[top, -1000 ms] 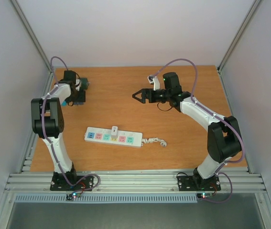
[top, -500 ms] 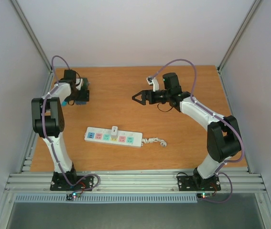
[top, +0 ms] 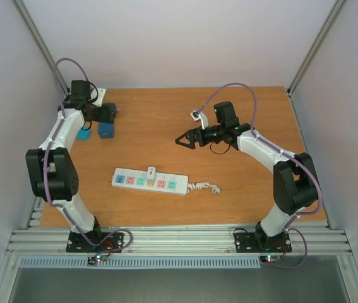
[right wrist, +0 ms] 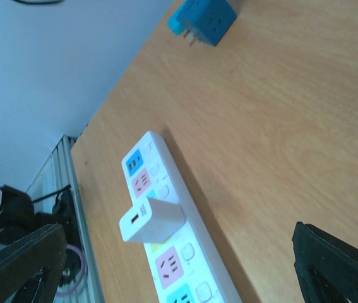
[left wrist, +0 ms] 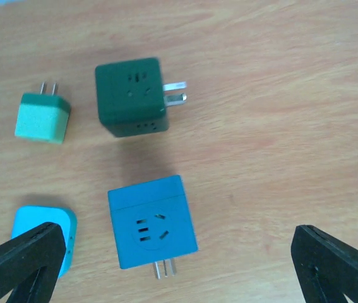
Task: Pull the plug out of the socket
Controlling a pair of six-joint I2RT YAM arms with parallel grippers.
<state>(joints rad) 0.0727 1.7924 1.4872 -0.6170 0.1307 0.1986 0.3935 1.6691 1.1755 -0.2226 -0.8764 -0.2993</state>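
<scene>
**Fig.** Top view w/ 2 wrist views; described near to far.

**Near edge.** 2 arms are mounted side by side: left arm [top: 57, 173] and right arm [top: 264, 148].

**Near-centre.** 1 socket [top: 131, 180] is laid flat on the wooden table [top: 242, 113], slightly left of centre, w/ its long axis running left–right. 6 pastel outlet panels are counted along it: blue, pink, teal, yellow, pink, green (left to right). 1 white plug [top: 151, 171] is seated upright in the 4th panel (yellow) and is not yet pulled. 1 short curly cord [top: 204, 187] is trailed from the strip's right end, its tip lying loose on the table.

**Farther back, right of centre.** The right gripper [top: 181, 139] is held above the table, pointed left, well apart from the plug. Its jaws are spread wide and empty. In the right wrist view the fingers [right wrist: 21, 259] are seen at the 2 bottom corners, w/ plug and strip framed between them.

**Far left.** The left gripper [left wrist: 177, 235] is hung over a group of adapters, released, w/ jaws wide apart and nothing grasped. 4 adapters are counted in the left wrist view, none touching another:
- 1 blue cube [left wrist: 152, 221], prongs pointing near
- 1 dark green cube [left wrist: 131, 96], prongs pointing right
- 1 small light green block [left wrist: 41, 120], 2 prongs
- 1 cyan piece [left wrist: 43, 221], partly hidden behind a finger
</scene>
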